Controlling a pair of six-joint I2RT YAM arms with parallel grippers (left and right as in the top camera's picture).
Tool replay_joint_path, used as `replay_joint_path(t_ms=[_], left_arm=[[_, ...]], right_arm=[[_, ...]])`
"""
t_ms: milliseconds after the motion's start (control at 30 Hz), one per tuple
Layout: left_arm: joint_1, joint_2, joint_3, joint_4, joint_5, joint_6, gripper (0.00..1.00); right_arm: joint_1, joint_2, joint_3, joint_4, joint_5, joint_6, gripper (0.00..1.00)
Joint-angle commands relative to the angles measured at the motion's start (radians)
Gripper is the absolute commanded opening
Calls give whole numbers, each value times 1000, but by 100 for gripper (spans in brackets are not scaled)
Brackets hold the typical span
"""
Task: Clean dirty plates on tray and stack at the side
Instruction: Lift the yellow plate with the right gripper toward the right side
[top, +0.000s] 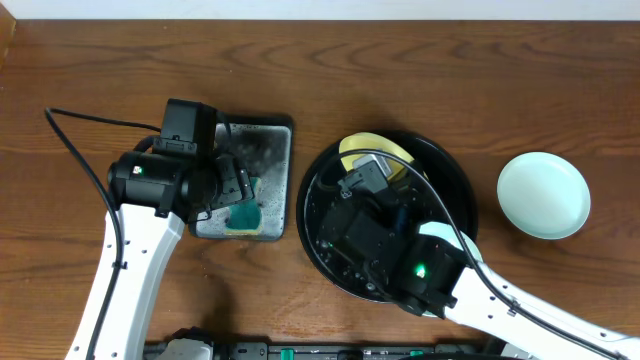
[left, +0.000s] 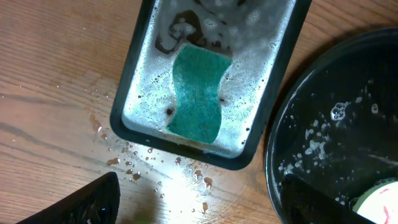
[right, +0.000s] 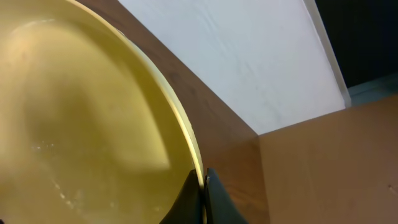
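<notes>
Your right gripper (right: 203, 186) is clamping the rim of the yellow plate (right: 81, 124) over the far part of the tray (top: 458, 198). The plate's hollow face is looking toward the wrist camera. Your left gripper (left: 199, 186) is hanging spread and empty, near the sponge (left: 198, 93).

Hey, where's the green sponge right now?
In the overhead view the green sponge lies at the robot-side end of the small soapy tray, on the left half of the table, just left of the large round black tray.
</notes>
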Motion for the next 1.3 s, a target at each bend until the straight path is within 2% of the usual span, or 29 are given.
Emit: replay_joint_path(t_ms=[0,1267], left_arm=[[2,1,24,-6,-2,6,83],[2,1,24,-6,-2,6,83]], right_arm=[[13,-10,-2,3,48,-4,1],[12,-10,-2,18,48,-4,1]])
